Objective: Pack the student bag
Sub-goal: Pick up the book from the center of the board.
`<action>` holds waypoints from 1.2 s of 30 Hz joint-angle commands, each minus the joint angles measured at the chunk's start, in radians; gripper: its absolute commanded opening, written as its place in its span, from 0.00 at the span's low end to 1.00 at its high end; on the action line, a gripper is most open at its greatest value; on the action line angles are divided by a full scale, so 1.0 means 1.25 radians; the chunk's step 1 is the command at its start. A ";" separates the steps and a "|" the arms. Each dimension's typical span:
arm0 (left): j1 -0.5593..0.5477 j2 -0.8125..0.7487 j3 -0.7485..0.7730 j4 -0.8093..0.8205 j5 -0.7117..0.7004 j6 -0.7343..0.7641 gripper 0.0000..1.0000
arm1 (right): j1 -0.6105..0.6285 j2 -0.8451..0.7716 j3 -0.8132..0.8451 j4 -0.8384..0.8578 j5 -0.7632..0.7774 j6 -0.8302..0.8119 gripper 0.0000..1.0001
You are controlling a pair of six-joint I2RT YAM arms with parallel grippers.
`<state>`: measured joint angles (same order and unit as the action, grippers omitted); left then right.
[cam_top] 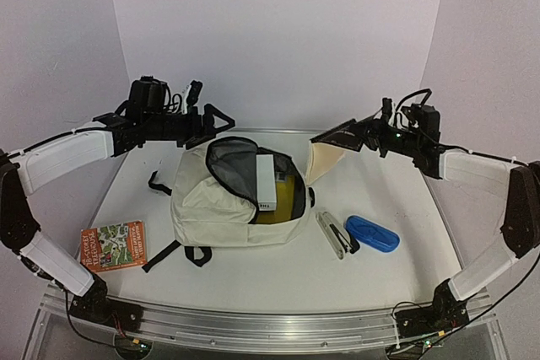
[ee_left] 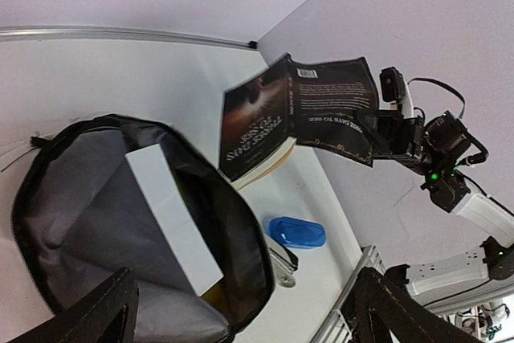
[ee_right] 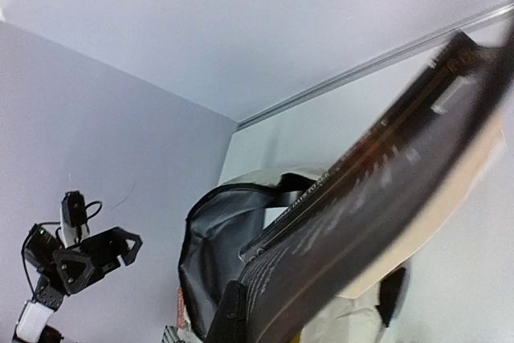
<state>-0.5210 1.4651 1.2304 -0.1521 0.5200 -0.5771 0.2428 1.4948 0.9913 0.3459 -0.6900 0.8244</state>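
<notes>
Cream fabric student bag [cam_top: 211, 212] lies on surface [cam_top: 405, 284], mouth open | my right claw [cam_top: 364, 135] clamped shut on one cover of black paperback book [cam_top: 325, 158], dangling open just right of bag | my left claw [cam_top: 213, 124] wide, empty, behind bag | risk, I judge: splayed pages catch bag's rim; thin hold slips.

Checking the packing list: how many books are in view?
2: a dark paperback held by the right gripper, right of the student bag; a colourful one on the table left of it. The bag may hide more.
</notes>
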 commanded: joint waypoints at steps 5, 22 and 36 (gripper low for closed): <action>-0.011 -0.038 0.000 0.061 -0.013 -0.043 0.94 | 0.169 -0.005 0.195 -0.009 -0.074 -0.052 0.00; 0.045 -0.127 -0.130 0.000 -0.069 -0.140 0.99 | 0.363 0.221 0.259 0.003 -0.088 -0.071 0.00; 0.020 0.018 -0.114 0.035 0.106 -0.172 0.69 | 0.364 0.289 0.117 0.090 -0.047 -0.001 0.00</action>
<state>-0.4748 1.4555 1.0629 -0.1203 0.5806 -0.7954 0.6945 1.8427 1.1695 0.3847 -0.7738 0.7890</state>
